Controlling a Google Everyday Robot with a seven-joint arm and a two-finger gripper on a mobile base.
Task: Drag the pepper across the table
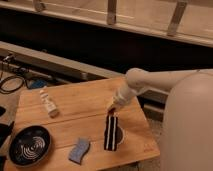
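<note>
Pepper [114, 108]: a small red speck above the right half of the bench, about midway between its far and near edges. It sits at the gripper's tip, at the end of the pale arm, and little of it shows.
Contact with pepper: cannot tell whether anything touches it.
Gripper [111, 145]: the pale end of the arm, tilted somewhat off straight down. Its tip is low over the bench, right at the pepper.
Gripper's opening: cannot tell how wide it stands, or whether it has hold of anything.
Arm [150, 80]: white, reaching in from the right and sloping down to the left over the bench's far right corner.
Dark round patch [121, 138]: on the bench just right of a dark, pale-striped object. Shadow or object, cannot tell.
Bench [90, 97]: light-brown wood with plank seams.
Sponge [79, 150]: blue-grey, near the front edge, left of the gripper and apart from it.
Bowl [30, 145]: dark, round, with pale rings inside, at the front left corner.
Bottle [48, 104]: white, lying on its side towards the far left, well apart from the pepper.
Robot body [189, 127]: a pale bulk filling the right side.
</note>
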